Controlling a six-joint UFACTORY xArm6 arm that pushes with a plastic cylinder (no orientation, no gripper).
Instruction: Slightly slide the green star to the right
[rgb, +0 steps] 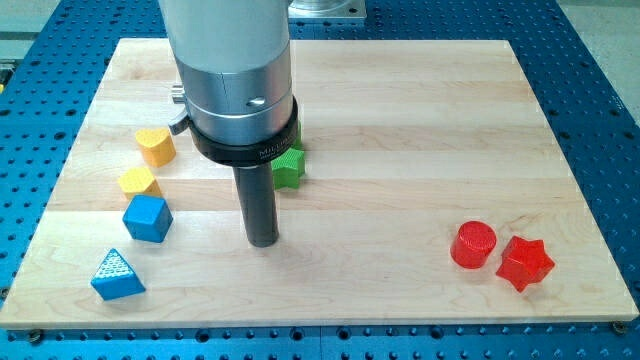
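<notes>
Green star (288, 168) sits mid-tabletop (400, 120), half hidden behind the arm's collar. No gripper on this rig, just a rod holding nothing; the tip (262, 242) is below and slightly left of the star, not touching.

Star looks like small rigid plastic: probably light, slides easily on smooth wood, may spin if struck off-centre. Nothing to grasp, so push it. Best contact is likely the left face, level with its middle, short nudge only. Right side of it looks free; red cylinder (473, 244) and red star (525, 263) well apart.
</notes>
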